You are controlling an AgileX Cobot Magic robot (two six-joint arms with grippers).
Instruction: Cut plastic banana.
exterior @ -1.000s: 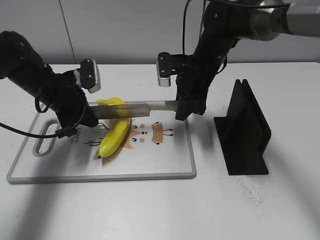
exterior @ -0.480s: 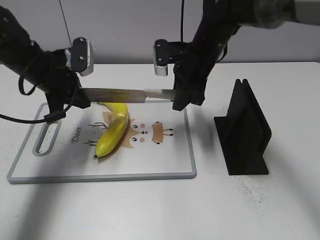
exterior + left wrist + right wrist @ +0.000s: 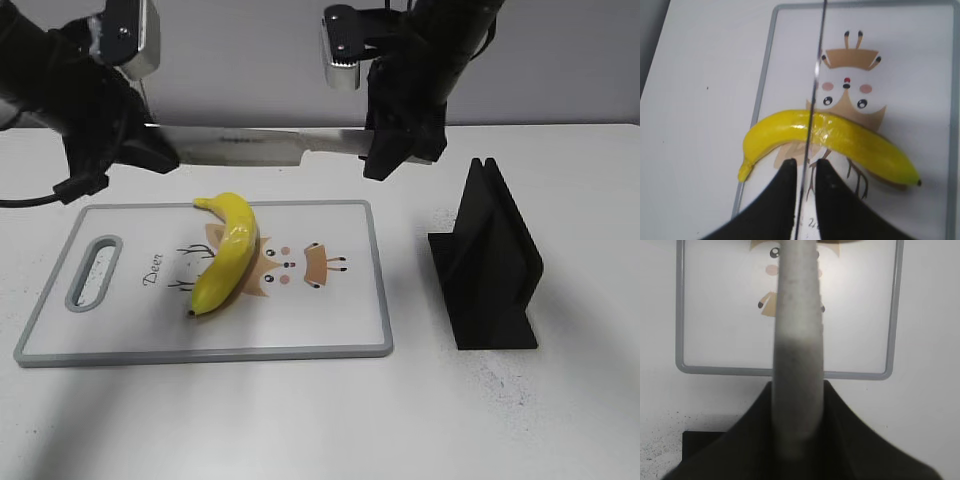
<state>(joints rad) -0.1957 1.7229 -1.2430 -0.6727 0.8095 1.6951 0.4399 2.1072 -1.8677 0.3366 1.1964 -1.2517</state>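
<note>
The plastic banana (image 3: 228,252) lies whole on the white cutting board (image 3: 330,320), over the deer drawing; it also shows in the left wrist view (image 3: 840,142). A long steel knife (image 3: 250,146) hangs level well above the board's far edge. My left gripper (image 3: 160,150) is opening to let go of the blade's tip end, seen edge-on between its fingers (image 3: 805,172). My right gripper (image 3: 385,150) is shut on the knife's grey handle (image 3: 797,355).
A black slotted knife stand (image 3: 490,265) stands on the white table right of the board. The board has a grey rim and a handle slot (image 3: 92,272) at its left end.
Both grippers have lifted the knife straight up from just over the banana to well above the board. The banana stays in place.
</note>
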